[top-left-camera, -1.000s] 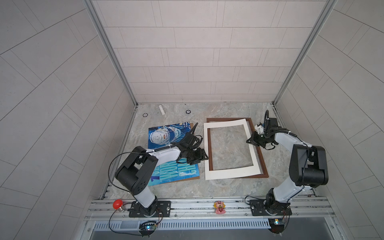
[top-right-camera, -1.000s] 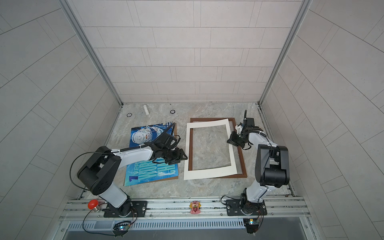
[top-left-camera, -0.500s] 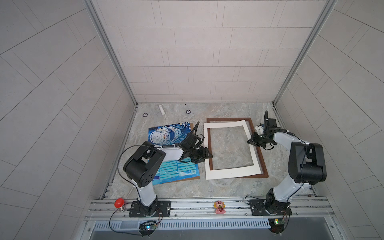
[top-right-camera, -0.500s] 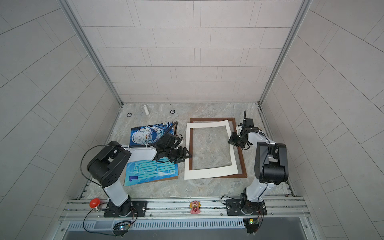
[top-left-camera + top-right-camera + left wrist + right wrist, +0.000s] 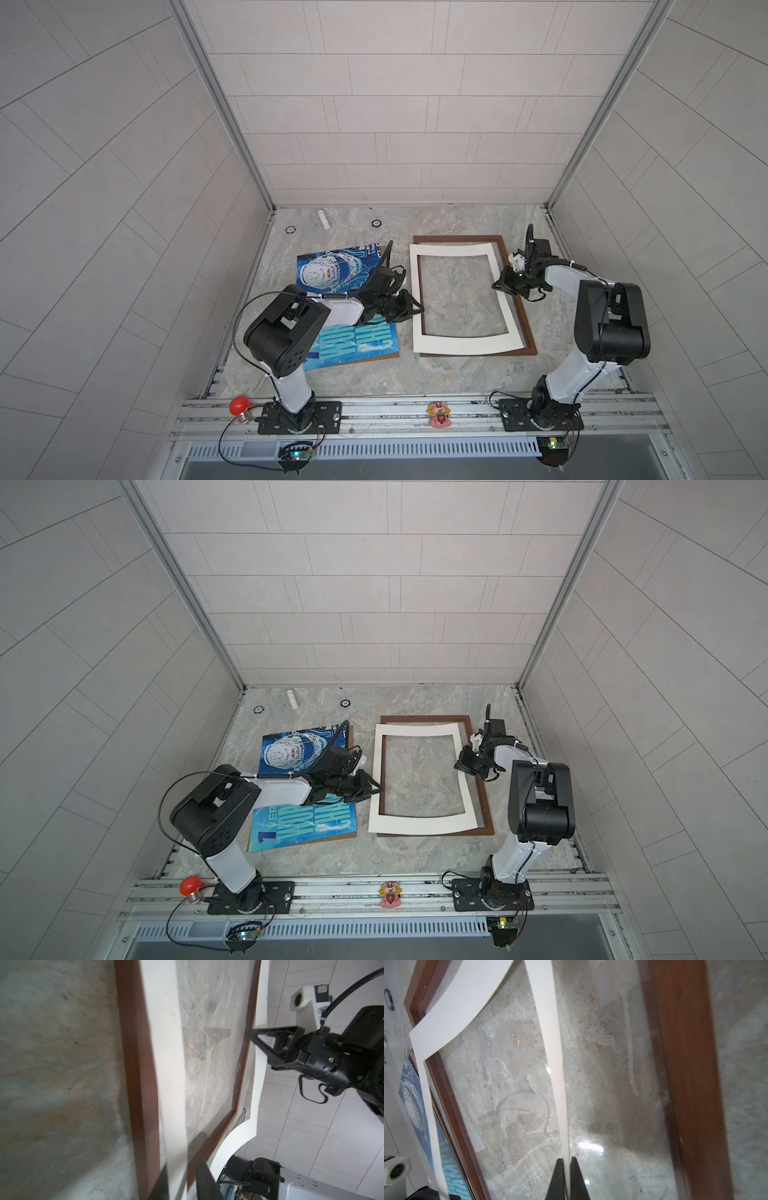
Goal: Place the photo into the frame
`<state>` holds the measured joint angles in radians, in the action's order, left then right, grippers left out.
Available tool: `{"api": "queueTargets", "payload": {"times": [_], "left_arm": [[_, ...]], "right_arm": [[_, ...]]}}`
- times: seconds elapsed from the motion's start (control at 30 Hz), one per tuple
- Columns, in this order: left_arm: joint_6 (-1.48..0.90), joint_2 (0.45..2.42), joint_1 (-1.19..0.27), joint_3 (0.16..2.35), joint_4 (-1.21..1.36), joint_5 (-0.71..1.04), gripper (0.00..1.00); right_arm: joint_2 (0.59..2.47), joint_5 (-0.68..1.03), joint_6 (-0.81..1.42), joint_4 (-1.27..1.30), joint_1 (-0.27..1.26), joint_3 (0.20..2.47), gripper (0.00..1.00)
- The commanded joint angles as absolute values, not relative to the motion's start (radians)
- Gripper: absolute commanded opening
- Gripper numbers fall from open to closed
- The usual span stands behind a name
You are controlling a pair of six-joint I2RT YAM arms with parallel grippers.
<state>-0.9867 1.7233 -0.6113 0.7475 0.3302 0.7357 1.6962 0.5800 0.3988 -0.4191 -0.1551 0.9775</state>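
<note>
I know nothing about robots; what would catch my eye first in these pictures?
A big cream-white mat stands out right of centre, bowed over a dark wooden frame, with the right arm's jaws pinching its right edge and the left arm's jaws straddling its left edge. Just left of it lies a bright blue poster with a white helmet picture.

Marbled table (image 5: 457, 374) bears the frame (image 5: 526, 328), a board (image 5: 379, 250), a tube (image 5: 323, 219), two discs (image 5: 376, 223).
</note>
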Motion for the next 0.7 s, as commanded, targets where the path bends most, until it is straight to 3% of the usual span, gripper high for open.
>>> {"api": "queueTargets", "payload": {"times": [0.0, 0.1, 0.2, 0.33, 0.5, 0.67], "left_arm": [[-1.017, 1.676, -0.619, 0.769, 0.38, 0.718, 0.18], [-1.019, 1.65, -0.628, 0.789, 0.319, 0.661, 0.09], [-1.005, 1.64, -0.64, 0.812, 0.264, 0.599, 0.05], [-1.012, 1.671, -0.649, 0.841, 0.274, 0.575, 0.04], [-1.028, 1.711, -0.656, 0.847, 0.329, 0.534, 0.04], [-1.041, 1.729, -0.672, 0.822, 0.405, 0.483, 0.03]], "right_arm": [[1.68, 0.579, 0.393, -0.453, -0.15, 0.983, 0.19], [1.651, 0.572, 0.395, -0.461, -0.149, 0.985, 0.45], [1.615, 0.524, 0.389, -0.487, -0.149, 0.991, 0.65], [1.538, 0.412, 0.383, -0.502, -0.15, 0.967, 0.74], [1.428, 0.311, 0.402, -0.504, -0.178, 0.911, 0.79], [1.385, 0.322, 0.457, -0.453, -0.266, 0.83, 0.82]]}}
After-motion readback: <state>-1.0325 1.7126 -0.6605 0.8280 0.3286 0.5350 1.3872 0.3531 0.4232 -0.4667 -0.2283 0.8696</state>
